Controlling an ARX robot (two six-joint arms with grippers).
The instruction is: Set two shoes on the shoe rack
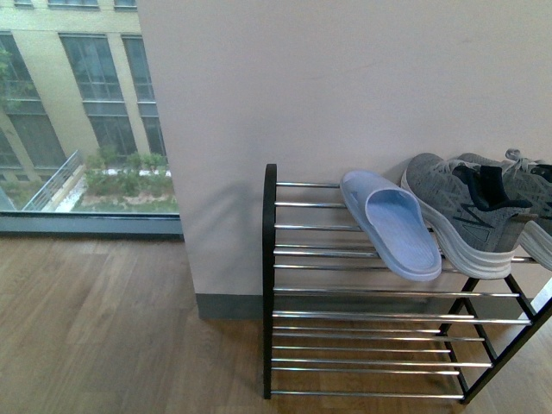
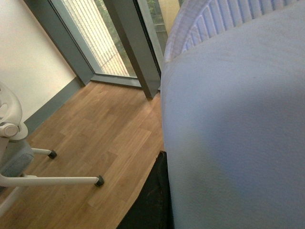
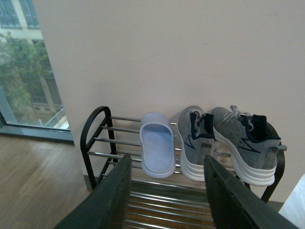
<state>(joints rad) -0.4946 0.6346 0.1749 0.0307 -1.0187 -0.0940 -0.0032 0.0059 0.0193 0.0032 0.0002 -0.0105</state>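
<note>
Two grey sneakers stand side by side on the top tier of the black shoe rack (image 1: 269,259), toward its right end: one (image 1: 457,211) fully in the front view, the other (image 1: 536,194) cut by the frame edge. The right wrist view shows both (image 3: 198,140) (image 3: 248,143) on the rack (image 3: 90,133). A light blue slide slipper (image 1: 392,226) (image 3: 157,145) lies left of them on the same tier. My right gripper (image 3: 167,160) hovers open in front of the rack. My left gripper (image 2: 164,195) is shut on another light blue slipper (image 2: 233,119), which fills its view; one black finger (image 2: 150,205) shows.
The rack stands against a pale wall (image 1: 345,78), with lower tiers of silver bars (image 1: 371,345). A large window (image 1: 86,129) is to the left above the wooden floor (image 1: 103,328). A white wheeled stand base (image 2: 47,180) sits on the floor in the left wrist view.
</note>
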